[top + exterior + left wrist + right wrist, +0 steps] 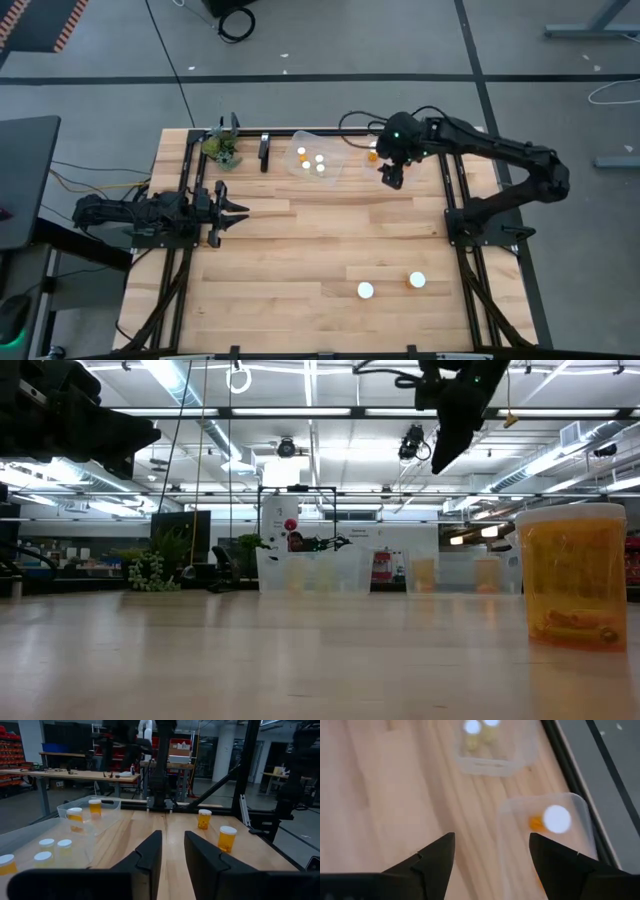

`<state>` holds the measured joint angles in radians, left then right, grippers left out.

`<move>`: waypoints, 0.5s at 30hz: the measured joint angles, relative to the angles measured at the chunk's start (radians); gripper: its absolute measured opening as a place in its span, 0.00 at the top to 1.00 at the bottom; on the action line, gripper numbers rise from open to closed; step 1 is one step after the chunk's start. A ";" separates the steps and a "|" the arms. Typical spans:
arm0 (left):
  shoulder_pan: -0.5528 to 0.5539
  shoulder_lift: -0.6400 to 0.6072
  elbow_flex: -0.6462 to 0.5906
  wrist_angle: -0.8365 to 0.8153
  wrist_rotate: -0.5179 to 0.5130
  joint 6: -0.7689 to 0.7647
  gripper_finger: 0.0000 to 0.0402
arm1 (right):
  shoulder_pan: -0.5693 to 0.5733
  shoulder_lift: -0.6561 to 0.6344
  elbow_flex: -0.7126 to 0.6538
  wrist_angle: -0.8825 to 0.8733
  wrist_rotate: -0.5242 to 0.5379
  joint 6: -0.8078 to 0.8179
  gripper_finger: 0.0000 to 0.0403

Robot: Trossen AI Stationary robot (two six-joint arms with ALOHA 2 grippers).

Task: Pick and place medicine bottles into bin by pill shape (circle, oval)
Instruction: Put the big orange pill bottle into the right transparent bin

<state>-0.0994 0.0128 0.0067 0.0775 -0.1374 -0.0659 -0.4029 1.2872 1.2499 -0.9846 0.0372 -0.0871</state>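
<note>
Two white-capped amber medicine bottles point(417, 281) stand upright on the wooden desk point(300, 250). Low view shows pills inside one. Right gripper point(391, 176) and left gripper point(232, 208): jaws apart.

Right gripper point(391, 176) raised above table point(300, 240), open-fingered, one bin point(547, 845) just beneath holding two bottles point(555, 819), second bin point(318, 155) with small bottles point(310, 159) beside, two bottles point(391, 286) well apart nearer front edge.
</note>
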 joint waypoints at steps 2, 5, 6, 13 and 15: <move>0.000 0.000 0.000 0.000 0.000 0.000 0.77 | 0.044 0.006 0.000 0.014 0.000 0.017 0.35; 0.000 0.000 0.000 0.000 0.000 0.000 0.77 | 0.109 0.010 0.000 0.038 0.000 0.041 0.35; 0.000 0.000 0.000 0.000 0.000 0.000 0.77 | 0.129 0.011 0.000 0.047 0.000 0.049 0.35; 0.000 0.000 0.000 0.000 0.000 0.000 0.77 | 0.256 0.012 0.000 0.099 0.001 0.109 0.35; 0.000 0.000 0.000 0.000 0.000 0.000 0.77 | 0.286 0.012 0.000 0.102 0.018 0.126 0.35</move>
<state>-0.0998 0.0128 0.0067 0.0776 -0.1372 -0.0661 -0.1170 1.2987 1.2503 -0.8827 0.0548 0.0393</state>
